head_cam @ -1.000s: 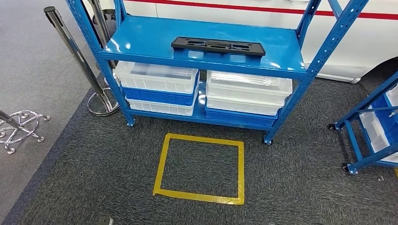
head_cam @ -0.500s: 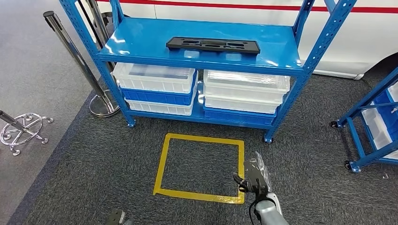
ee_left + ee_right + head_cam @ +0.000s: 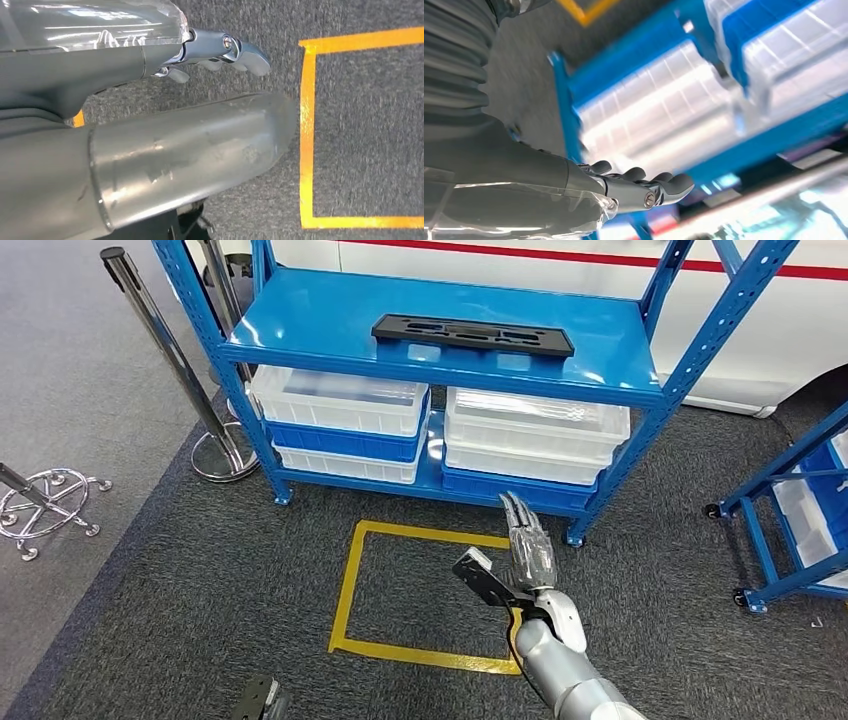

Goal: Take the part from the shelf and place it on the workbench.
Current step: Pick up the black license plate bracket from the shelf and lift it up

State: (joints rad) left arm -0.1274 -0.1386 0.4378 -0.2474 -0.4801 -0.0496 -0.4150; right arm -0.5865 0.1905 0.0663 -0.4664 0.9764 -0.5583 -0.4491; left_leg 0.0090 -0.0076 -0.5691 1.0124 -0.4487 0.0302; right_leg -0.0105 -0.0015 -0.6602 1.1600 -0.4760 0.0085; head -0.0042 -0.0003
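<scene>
Stacked clear and blue bins (image 3: 337,422) under part (image 3: 472,335)

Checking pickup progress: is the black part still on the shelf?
Yes. The black part lies flat on the top shelf; right hand below, holding nothing.

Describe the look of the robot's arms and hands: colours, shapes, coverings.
The right arm is a smooth, rounded silver tube. The right hand has a clear plastic film over its back, slim metallic-grey fingers and a black wrist fitting with a pale tip. Up close, a grey ribbed cover sits at the wrist. The left hand has the same grey shell, clear film and chrome fingers.
</scene>
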